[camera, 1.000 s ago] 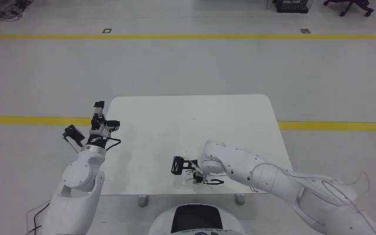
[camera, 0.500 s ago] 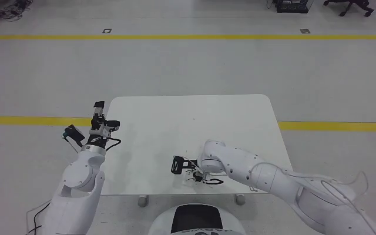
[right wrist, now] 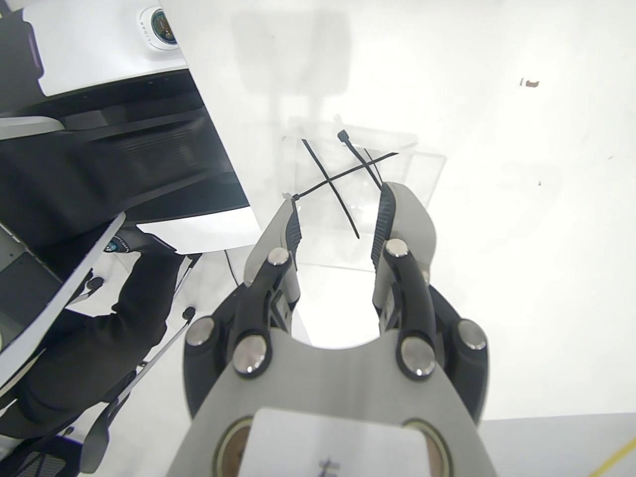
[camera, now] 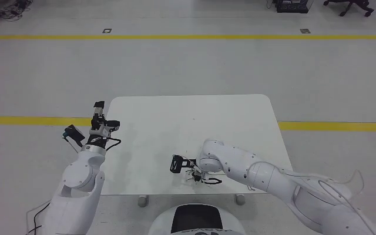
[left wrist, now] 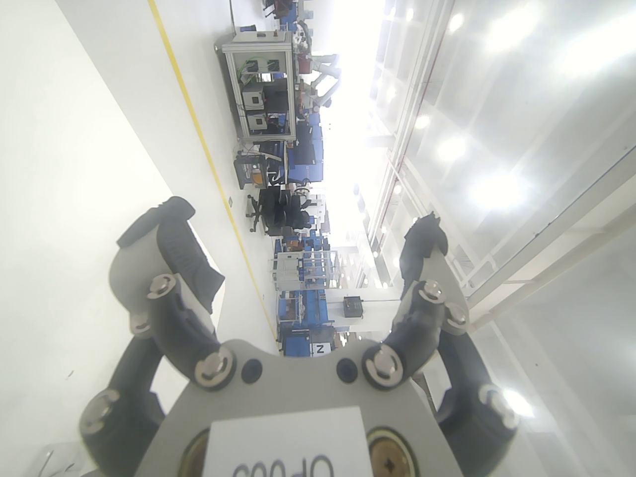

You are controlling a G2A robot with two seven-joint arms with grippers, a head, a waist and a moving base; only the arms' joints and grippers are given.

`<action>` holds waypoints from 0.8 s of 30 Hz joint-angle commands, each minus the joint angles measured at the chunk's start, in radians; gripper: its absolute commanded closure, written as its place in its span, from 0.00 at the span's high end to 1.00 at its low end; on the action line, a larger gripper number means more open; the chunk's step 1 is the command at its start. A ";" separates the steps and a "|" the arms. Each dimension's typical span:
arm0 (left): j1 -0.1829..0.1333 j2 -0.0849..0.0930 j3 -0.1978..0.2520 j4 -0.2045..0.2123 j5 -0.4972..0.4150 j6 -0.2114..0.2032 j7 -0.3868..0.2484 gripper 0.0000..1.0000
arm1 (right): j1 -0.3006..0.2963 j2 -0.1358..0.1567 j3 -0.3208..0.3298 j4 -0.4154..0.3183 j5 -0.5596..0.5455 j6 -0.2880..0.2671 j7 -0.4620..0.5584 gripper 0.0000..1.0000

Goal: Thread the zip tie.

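Right gripper [right wrist: 339, 196], at the 6 o'clock edge of the table [camera: 194, 117]: jaws partly open and empty, straddling crossed black zip ties [right wrist: 323, 185] in a clear tray [right wrist: 422, 161]. Risk: closing here may pinch several overlapping ties at once. Left gripper [left wrist: 300, 215], at 9 o'clock: wide open, empty.

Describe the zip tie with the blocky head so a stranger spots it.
On the white table, near the robot's side, the open right gripper hangs over a clear tray of black zip ties. The wanted zip tie alone shows its blocky head at the end away from the gripper.
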 commanded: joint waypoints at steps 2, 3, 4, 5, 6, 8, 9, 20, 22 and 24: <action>0.000 0.000 0.000 0.000 0.000 0.000 0.000 1.00 | 0.000 -0.003 0.000 0.007 -0.001 0.000 -0.001 0.33; 0.000 0.000 0.000 0.000 0.000 0.000 0.000 1.00 | 0.000 -0.004 0.000 0.010 -0.001 0.000 0.000 0.32; 0.000 0.000 0.000 0.000 0.000 0.000 0.000 1.00 | 0.000 -0.006 0.000 0.014 -0.001 0.000 0.001 0.32; 0.000 0.000 0.000 0.000 0.000 0.000 0.000 1.00 | -0.001 -0.008 0.000 0.017 -0.001 0.000 0.002 0.32; 0.000 0.000 0.000 0.000 0.000 0.000 0.000 1.00 | -0.001 -0.010 0.000 0.022 -0.001 0.000 0.002 0.33; 0.000 0.000 0.000 0.000 0.000 0.000 0.000 1.00 | -0.002 -0.014 0.000 0.031 0.001 0.000 0.002 0.33; 0.000 0.000 0.000 0.000 0.000 0.000 0.000 1.00 | -0.003 -0.015 0.000 0.035 0.001 0.000 0.002 0.33; 0.000 0.000 0.000 0.000 0.000 0.000 0.000 1.00 | -0.009 -0.038 0.000 0.069 0.000 0.000 0.012 0.30; 0.000 0.000 0.000 0.000 0.000 0.000 0.000 1.00 | -0.009 -0.043 0.000 0.075 0.000 0.000 0.016 0.30; 0.000 0.000 0.000 0.000 0.000 0.000 0.000 1.00 | -0.010 -0.048 0.000 0.082 0.000 0.000 0.020 0.29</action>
